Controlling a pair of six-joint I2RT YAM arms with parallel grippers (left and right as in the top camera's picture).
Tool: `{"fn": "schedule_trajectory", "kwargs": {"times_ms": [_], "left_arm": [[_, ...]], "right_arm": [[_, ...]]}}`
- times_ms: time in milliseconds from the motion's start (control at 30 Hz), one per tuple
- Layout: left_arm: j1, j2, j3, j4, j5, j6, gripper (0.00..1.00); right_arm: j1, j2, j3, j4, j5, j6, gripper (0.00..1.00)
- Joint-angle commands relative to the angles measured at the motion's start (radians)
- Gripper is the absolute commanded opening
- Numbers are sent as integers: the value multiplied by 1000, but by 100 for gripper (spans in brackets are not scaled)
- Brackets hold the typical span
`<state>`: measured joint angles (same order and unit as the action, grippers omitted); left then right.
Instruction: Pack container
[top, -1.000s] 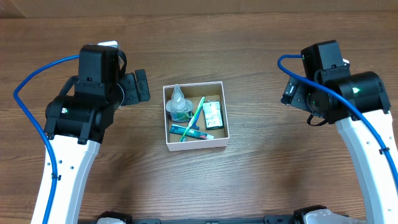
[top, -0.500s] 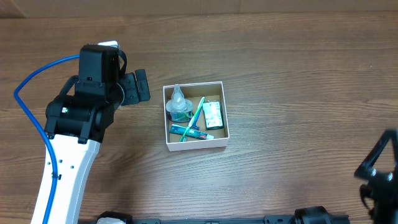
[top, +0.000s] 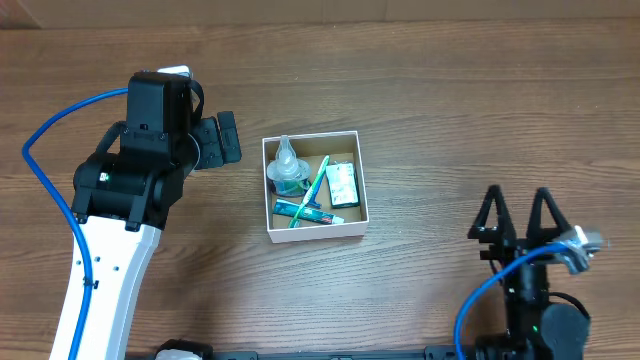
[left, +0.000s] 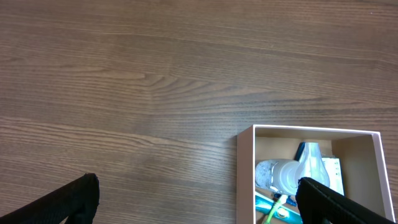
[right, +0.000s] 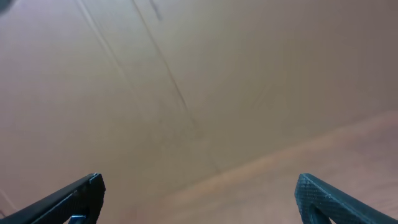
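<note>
Overhead cam tells the whole story: the right claw (top: 516, 195) is nowhere near where it was a second ago. Back then it hung out on its own side of the container (top: 316, 230), level with it. Half a second ago it was just a dark blur sliding off the lower corner. Now it's still moving, down by its own base, fingers spread wide with nothing between them. Right wrist cam agrees: both fingers sit at the frame's bottom corners, and all that's ahead of them is a blurry tan surface, can't tell what.

Left claw (top: 218, 140) hasn't budged at all. Its fingers are apart and empty too. The container sits well below it, off to one side and not touching as far as I can see. From the right claw the box is now well apart, off toward the other arm.

Inside the box nothing's shifted:
- a clear bottle (top: 288, 172) of green stuff
- a green toothbrush (top: 318, 186) lying slantwise
- a toothpaste tube (top: 303, 211) nearest the front wall
- a small packet (top: 342, 184)

No loose toiletries on the table (top: 450, 110) around either claw.

My read: packing's basically done and the right arm is heading home. If so, the left arm pulling back is about all that's left.
</note>
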<state>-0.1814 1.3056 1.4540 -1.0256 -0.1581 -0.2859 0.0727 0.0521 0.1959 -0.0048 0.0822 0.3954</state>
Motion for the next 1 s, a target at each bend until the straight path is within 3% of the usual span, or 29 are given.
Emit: {"fn": "schedule_trajectory", "kwargs": {"times_ms": [0,333,467,633,967], "left_arm": [[5,2,14,1,-6,-13,100],[4,2,14,1,-6,-13,100],[5,2,14,1,-6,-13,100],[5,2,14,1,-6,-13,100],[5,2,14,1,-6,-13,100]], "right_arm": [[-3,-19,-60,24,-6,-3,100],[-3,-49,-189,47,-6,-4,100],[-1,-49,-188,-23,-6,-22,100],[-1,-49,-188,-73,-9,-142,100],[-1,-49,-188,-72,-10,-142,100]]}}
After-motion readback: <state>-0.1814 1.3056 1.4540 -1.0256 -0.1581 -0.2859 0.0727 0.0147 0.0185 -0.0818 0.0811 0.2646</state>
